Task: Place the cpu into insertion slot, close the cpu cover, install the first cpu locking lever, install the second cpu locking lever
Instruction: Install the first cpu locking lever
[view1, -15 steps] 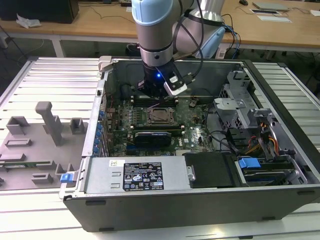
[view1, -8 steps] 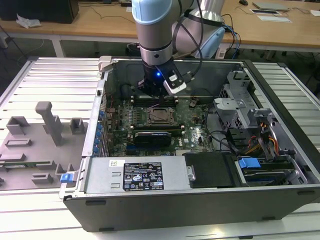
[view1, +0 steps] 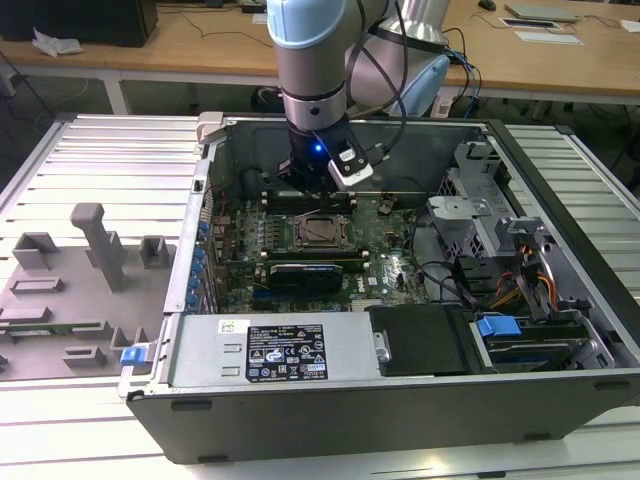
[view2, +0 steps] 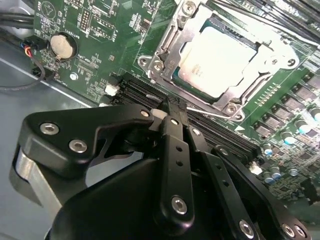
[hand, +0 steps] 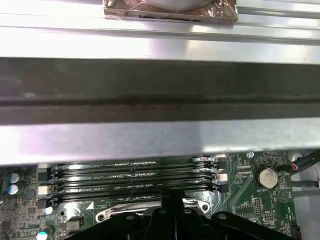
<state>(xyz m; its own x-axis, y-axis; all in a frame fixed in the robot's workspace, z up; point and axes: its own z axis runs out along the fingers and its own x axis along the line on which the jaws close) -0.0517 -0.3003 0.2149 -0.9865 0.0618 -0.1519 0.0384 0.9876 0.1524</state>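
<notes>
One cpu (view2: 215, 62) beneath the cpu cover (view2: 169, 47), jaws narrow, tips together, anything between them hidden from view.

In the exterior view the arm (view1: 315, 90) is hiding the jaws, and the cpu (view1: 322, 232) is showing too small to judge. In the first wrist view the gripper (hand: 169, 199) is covering most of the cpu cover (hand: 107, 216).
</notes>
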